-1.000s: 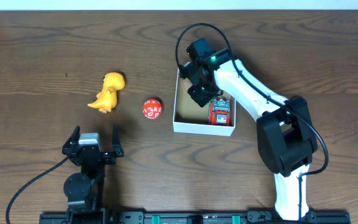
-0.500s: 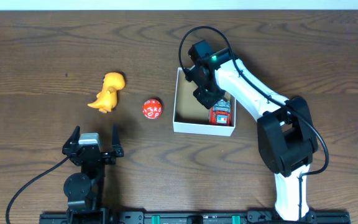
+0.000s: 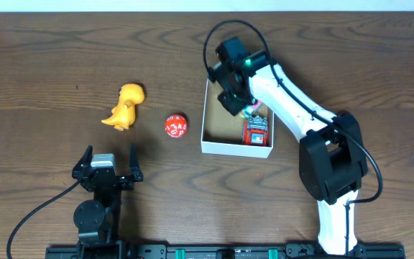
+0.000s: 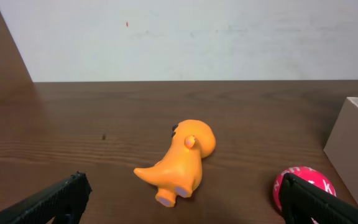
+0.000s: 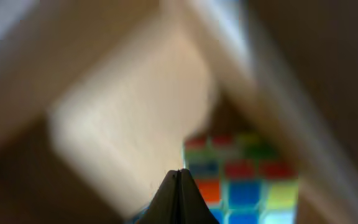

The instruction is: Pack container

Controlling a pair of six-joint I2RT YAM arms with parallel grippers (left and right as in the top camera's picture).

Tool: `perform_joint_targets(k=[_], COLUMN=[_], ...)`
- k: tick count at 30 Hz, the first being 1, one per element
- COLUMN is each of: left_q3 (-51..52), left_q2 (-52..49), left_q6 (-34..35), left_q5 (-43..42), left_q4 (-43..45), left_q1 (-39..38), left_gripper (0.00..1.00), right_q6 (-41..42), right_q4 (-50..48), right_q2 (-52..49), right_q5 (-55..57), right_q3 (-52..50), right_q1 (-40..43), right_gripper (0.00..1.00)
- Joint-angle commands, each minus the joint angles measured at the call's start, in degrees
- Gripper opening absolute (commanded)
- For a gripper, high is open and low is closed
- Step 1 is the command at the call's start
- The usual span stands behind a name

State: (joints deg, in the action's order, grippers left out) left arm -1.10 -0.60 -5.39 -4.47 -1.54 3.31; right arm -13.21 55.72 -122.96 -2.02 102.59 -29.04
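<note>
The container (image 3: 220, 128) sits right of table centre, at 3 o'clock from the red ball (image 3: 176, 126). It stands upright with its open top facing up. It is near square, so no long axis shows.

Count:
- One container.
- One red toy (image 3: 256, 131) and one multicoloured cube (image 5: 241, 177) inside it.
- One ball.
- One orange dinosaur (image 3: 124, 106) at 10 o'clock from the ball.

White characters on the ball are partly readable.

The right gripper (image 3: 233, 102) is closed and empty above the container. The left gripper (image 3: 111, 157) stands fully open and empty.
</note>
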Motion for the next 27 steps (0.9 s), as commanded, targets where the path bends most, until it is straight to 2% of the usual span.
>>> perform_joint_targets(k=[1,27], left_q3=[0.9,0.9], left_q2=[0.3,0.3], left_q6=[0.0,0.0], left_q5=[-0.7,-0.7], left_q4=[-2.1,-2.1], left_q1=[-0.1,-0.1], left_gripper=[0.98,0.98], right_q6=[-0.5,-15.1], right_q4=[-0.9,-2.3], right_q2=[0.9,0.0], right_q5=[-5.4,-4.8], right_q3=[2.3,0.4], right_q1=[0.1,0.3], right_gripper=[0.01,0.01])
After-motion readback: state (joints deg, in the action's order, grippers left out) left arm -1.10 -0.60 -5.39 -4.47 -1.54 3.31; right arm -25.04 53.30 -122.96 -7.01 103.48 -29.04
